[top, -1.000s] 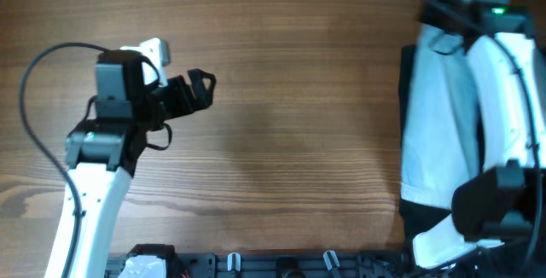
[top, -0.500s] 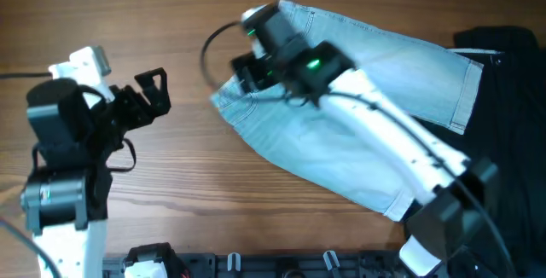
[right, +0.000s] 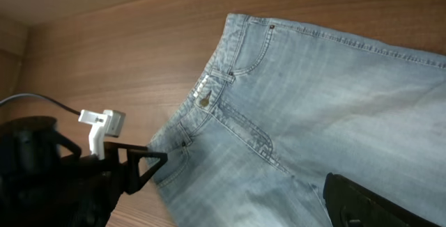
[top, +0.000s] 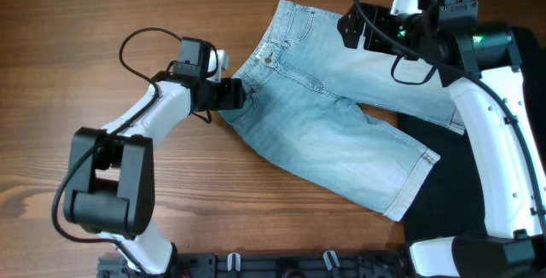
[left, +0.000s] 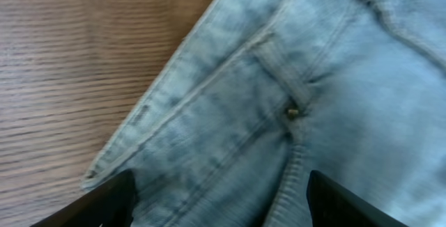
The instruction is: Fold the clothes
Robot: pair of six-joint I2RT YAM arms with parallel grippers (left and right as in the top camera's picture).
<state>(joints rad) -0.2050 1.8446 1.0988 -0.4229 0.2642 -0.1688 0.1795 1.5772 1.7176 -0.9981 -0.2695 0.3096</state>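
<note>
Field notes: we count 1 pair of light blue faded denim shorts [top: 328, 129], flat on the brown wooden table [top: 85, 22], legs reaching 1 plain black garment [top: 431, 227] at right. There are 2 grippers. Left gripper [top: 234, 97] is spread wide over the waistband corner, clamping nothing. Right gripper [top: 357, 31] is above the shorts, and it is wide open.
</note>
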